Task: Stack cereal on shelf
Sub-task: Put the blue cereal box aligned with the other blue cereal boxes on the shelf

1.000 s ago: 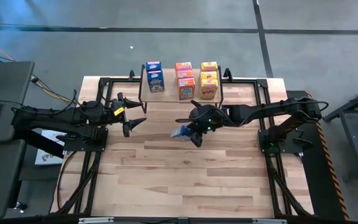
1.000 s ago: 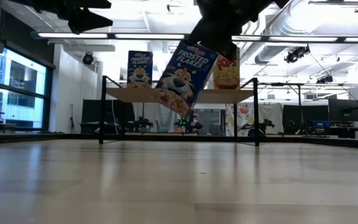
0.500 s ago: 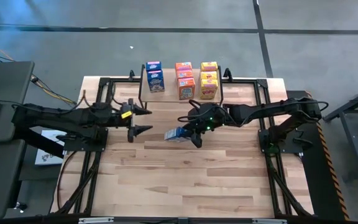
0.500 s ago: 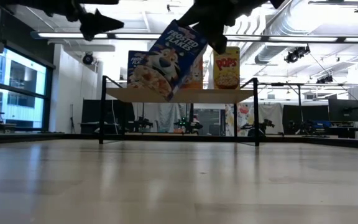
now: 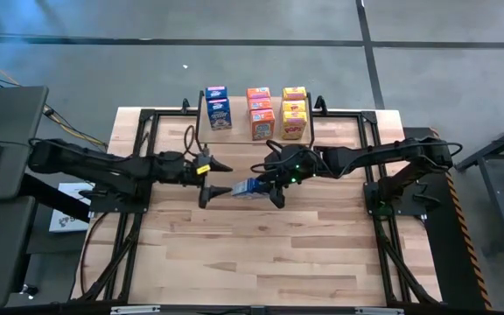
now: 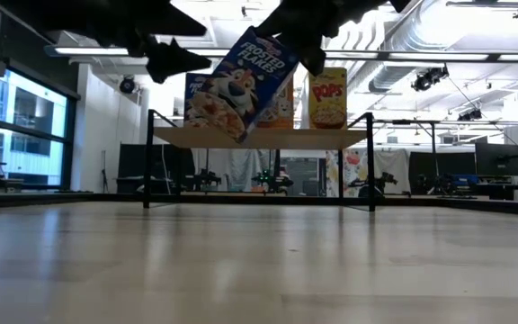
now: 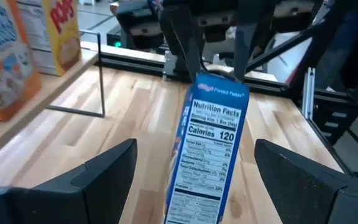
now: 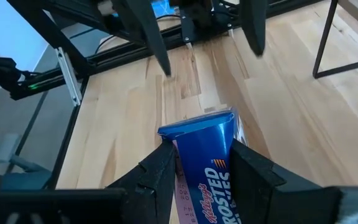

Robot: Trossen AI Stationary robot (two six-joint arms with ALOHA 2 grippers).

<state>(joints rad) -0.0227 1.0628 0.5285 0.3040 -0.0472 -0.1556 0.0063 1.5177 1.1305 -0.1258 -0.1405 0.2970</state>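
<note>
My right gripper (image 5: 269,184) is shut on a blue Frosted Flakes cereal box (image 5: 250,188), which it carries tilted above the middle of the table. My left gripper (image 5: 220,182) stands open just to the box's left. Its two fingers (image 7: 98,174) flank the box's free end (image 7: 191,199) without touching it. At the table's far edge the shelf (image 6: 349,137) carries blue (image 5: 217,107), orange (image 5: 259,114) and yellow (image 5: 294,114) cereal boxes, standing on their bottoms. My right gripper pinches the blue box between its two fingers, one finger (image 7: 185,37) on each broad face near the printed top end (image 7: 219,93). The fingers come from the table's right, slanting down. The box is lifted clear and tilted, its free end pointing down and left toward my left gripper.
Dark metal frame rails (image 5: 147,122) run along the table's left, right and far sides. Bare wood tabletop (image 5: 252,254) lies between the grippers and the near edge. The shelf's thin legs (image 6: 147,162) stand on the tabletop.
My left gripper has moved toward the table's right and a little down, up to the blue box, staying open. My right gripper has turned in place, swinging the box's free end up and leftward, so the box now lies closer to level.
</note>
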